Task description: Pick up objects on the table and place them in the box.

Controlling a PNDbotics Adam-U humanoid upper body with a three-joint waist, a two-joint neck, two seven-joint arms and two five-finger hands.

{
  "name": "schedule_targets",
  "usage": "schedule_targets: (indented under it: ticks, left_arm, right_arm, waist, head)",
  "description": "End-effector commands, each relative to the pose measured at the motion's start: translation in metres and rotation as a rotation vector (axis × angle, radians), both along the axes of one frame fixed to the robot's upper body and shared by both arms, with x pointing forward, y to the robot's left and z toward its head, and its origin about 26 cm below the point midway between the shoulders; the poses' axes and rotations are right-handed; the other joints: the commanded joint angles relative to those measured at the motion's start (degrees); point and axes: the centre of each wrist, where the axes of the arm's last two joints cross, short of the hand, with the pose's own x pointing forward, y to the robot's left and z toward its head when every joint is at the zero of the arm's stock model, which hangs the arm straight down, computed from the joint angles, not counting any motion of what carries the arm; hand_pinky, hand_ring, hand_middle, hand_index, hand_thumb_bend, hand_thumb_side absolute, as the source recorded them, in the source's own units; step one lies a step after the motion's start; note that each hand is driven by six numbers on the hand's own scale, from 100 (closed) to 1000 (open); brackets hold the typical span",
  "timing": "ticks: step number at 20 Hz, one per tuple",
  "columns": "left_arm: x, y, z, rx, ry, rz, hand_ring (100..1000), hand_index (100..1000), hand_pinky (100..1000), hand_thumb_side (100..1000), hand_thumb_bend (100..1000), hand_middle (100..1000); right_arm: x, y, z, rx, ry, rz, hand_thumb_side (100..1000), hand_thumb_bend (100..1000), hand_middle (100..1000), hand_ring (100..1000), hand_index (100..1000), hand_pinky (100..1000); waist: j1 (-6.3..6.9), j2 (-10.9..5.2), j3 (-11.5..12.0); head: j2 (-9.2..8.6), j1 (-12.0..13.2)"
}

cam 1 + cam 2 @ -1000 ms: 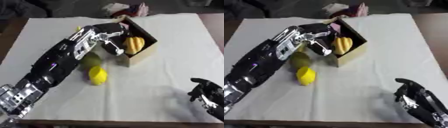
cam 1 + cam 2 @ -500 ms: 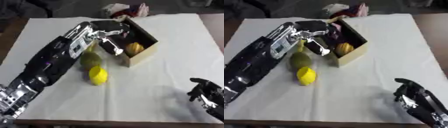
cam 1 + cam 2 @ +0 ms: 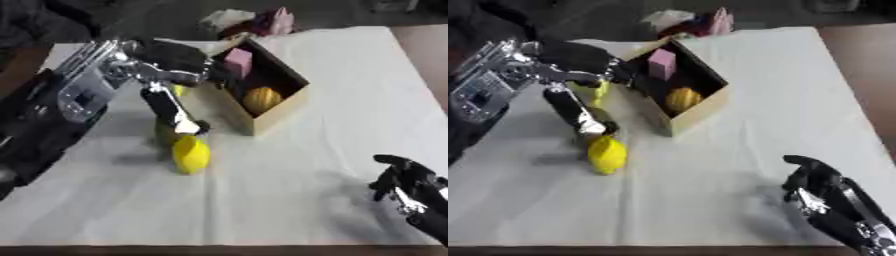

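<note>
fingers of the left hand (image 3: 171, 107) are tilted and moving just left of the box (image 3: 271, 107), holding nothing, tips near a yellow lemon (image 3: 191, 154) on the white cloth (image 3: 289, 200). a greenish fruit (image 3: 164, 134) sits partly hidden behind that hand. inside the open cardboard box lie an orange round fruit (image 3: 261, 99) and a pink block (image 3: 237, 61). right hand (image 3: 820, 187) rests idle at the lower right, fingers loosely curled upward, empty. some pink and white items (image 3: 254, 20) sit beyond the cloth's far edge.
</note>
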Motion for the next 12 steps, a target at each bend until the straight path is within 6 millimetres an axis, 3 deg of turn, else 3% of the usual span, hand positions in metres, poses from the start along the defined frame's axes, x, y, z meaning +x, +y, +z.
schedule_targets:
  ticks: [1, 5, 12]
  left_arm:
    - [-0.006, 0.007, 0.003, 0.211, -0.019, -0.032, 823, 925, 855, 483, 498, 844]
    - [0.002, 0.012, -0.016, 0.285, -0.011, -0.014, 846, 930, 872, 507, 570, 859]
    - [0.013, 0.012, -0.039, 0.332, -0.030, -0.021, 866, 940, 890, 517, 584, 876]
  right_arm:
    - [0.002, -0.004, 0.009, -0.016, -0.030, -0.004, 415, 100, 484, 466, 841, 698]
    - [0.003, -0.003, 0.009, -0.013, -0.034, -0.004, 410, 100, 484, 466, 841, 699]
    - [0.003, -0.003, 0.010, -0.011, -0.035, -0.002, 410, 100, 484, 466, 841, 699]
  waist:
    - [-0.09, -0.73, 0.0]
    - [-0.27, -0.73, -0.1]
    - [-0.39, -0.67, -0.1]
  head:
    - [-0.85, -0.2]
    - [-1.02, -0.2]
    - [-1.05, -0.4]
